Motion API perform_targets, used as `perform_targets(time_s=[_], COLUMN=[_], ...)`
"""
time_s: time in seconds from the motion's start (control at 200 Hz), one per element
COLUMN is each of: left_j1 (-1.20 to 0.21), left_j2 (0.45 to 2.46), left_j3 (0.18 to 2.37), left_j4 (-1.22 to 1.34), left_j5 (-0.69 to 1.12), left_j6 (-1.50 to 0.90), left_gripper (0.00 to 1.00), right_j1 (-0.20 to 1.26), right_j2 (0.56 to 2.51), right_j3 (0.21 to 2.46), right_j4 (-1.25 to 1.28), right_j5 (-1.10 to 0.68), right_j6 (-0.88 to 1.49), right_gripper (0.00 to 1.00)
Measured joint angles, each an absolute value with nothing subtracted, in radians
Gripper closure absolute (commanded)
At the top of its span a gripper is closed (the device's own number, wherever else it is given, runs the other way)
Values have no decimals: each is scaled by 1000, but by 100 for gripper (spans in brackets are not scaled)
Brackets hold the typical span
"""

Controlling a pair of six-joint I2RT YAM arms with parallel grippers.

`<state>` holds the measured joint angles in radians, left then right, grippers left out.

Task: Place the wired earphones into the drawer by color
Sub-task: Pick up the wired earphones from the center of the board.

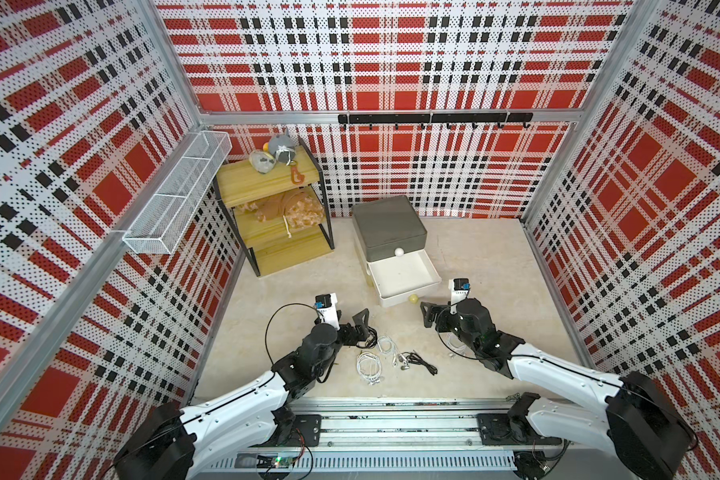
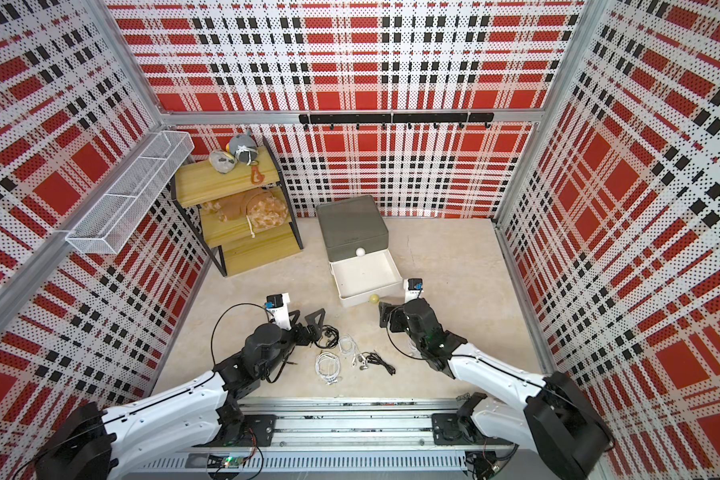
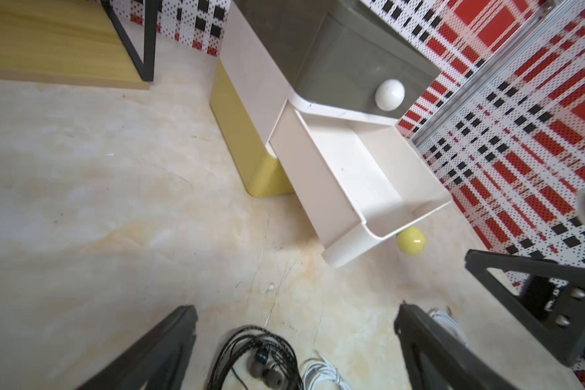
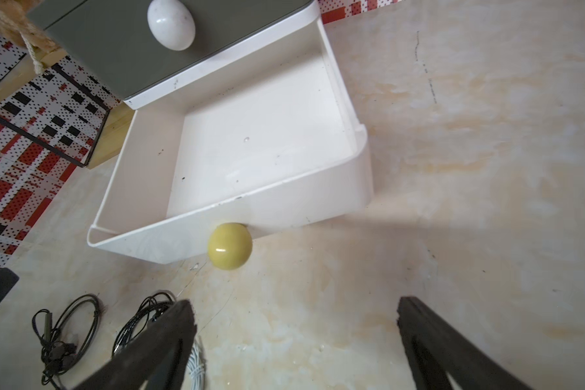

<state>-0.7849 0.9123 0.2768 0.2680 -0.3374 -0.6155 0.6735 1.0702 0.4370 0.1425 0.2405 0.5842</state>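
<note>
Lying on the table (image 1: 474,257) near the open white drawer (image 1: 408,296) — wired earphones (image 1: 402,358); both arms' jaws stand wide apart.

Bright, even light, soft shadows; wide-angle bending warps the edges, and both wrist views seem slightly soft at bottom.

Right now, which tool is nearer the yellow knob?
Right. The right tool is open just beside the yellow knob; the left tool, also open, is farther off, by the black earphones.
</note>
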Motion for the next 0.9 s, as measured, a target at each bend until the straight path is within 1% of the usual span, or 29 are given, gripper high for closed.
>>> perform_targets(time_s=[0.135, 0.225, 0.371, 0.516, 0.601, 0.727, 0.902], left_j1=[-800, -810, -834, -870, -907, -968, -1033], left_j2=[897, 880, 861, 875, 900, 953, 1025], left_j3=[281, 282, 292, 331, 353, 373, 385], left_j4=[138, 67, -46, -134, -175, -225, -284], left_j5=[-311, -294, -278, -265, -264, -267, -285], left_j6=[-655, -675, -704, -731, -747, -780, -825], left_gripper=[0, 3, 9, 17, 17, 23, 28], right_j1=[673, 673, 673, 673, 673, 673, 673], right_j2=[925, 839, 734, 665, 634, 587, 537], right_j3=[392, 368, 333, 298, 282, 266, 252], right_j4=[60, -1, -80, -123, -137, -147, -157], right_j5=[289, 325, 373, 402, 419, 436, 448], right_j6=[589, 607, 634, 644, 647, 648, 649], right_gripper=[0, 0, 0, 0, 0, 0, 0])
